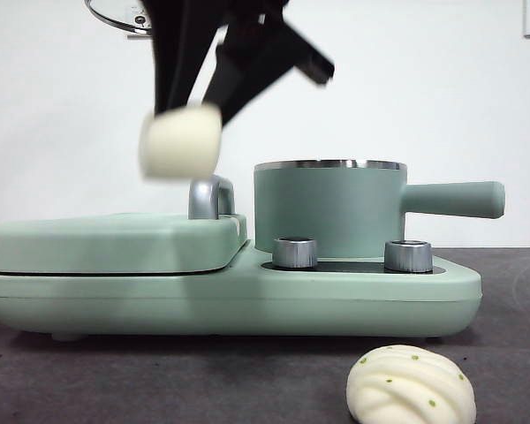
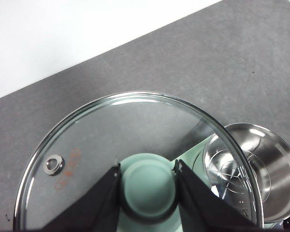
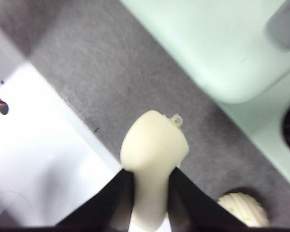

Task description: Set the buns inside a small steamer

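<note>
The right gripper (image 1: 190,106), entering from the top of the front view left of centre, is clamped on the smooth bun (image 1: 180,141), which hangs in the air above the flat griddle section (image 1: 115,243) and to the left of the small steamer (image 1: 329,208); the right wrist view shows the same smooth bun pinched between the two black jaws and bulging beyond their tips. The left gripper (image 2: 147,169) grips the green knob (image 2: 147,186) of the glass lid (image 2: 130,159), held aloft; only an edge of this lid shows at the top left of the front view. The steamer stands open at centre right of the front view, its steel rim bare and its straight handle (image 1: 455,199) pointing right; its steel interior appears at lower right of the left wrist view. The ridged bun (image 1: 412,389), speckled green, lies on the dark table (image 1: 159,380) at the lower right of the front view, in front of the appliance base. The step in hand appears to be carrying the first bun to the pot. To do it well, the bun should probably clear the chrome handle (image 1: 210,196) and the rim, be centred over the opening, then be lowered before release, leaving room for the second bun.
</note>
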You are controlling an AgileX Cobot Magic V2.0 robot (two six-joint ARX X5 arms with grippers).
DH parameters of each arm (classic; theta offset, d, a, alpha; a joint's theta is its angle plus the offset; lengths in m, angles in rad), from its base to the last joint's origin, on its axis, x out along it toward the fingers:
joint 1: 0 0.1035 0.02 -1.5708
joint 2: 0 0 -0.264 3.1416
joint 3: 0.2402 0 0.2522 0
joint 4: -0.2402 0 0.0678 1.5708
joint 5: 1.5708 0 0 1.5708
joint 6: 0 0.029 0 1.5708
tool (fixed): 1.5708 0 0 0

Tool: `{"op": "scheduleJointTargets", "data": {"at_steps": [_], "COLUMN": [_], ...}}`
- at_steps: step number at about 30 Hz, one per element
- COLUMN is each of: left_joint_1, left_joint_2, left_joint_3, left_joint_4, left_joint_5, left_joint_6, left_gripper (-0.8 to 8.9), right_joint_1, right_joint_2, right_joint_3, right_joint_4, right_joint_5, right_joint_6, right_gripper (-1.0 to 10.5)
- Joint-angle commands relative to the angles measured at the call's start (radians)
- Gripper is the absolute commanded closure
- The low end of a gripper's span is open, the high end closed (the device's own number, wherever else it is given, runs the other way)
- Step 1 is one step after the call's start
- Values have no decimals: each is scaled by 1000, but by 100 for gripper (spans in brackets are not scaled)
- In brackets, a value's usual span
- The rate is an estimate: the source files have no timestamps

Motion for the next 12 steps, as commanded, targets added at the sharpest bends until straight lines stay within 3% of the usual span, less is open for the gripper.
{"op": "scheduleJointTargets", "data": {"at_steps": [1, 7, 12], "left_joint_1": [-3, -4, -4], "left_joint_2": [-1, -1, -1], "left_joint_3": [35, 35, 35], "left_joint_4": [23, 18, 19], "left_joint_5": [4, 5, 5], "left_joint_6": [-12, -16, -15], "left_gripper": [795, 795, 795], "right_joint_1": [-32, -157, -269], "right_joint_2": [8, 8, 21], "right_joint_3": [74, 159, 188], "right_joint_4": [-56, -138, -127], "right_joint_5": [37, 115, 122], "right_joint_6": [-51, -117, -162], "right_gripper": [868, 868, 868]}}
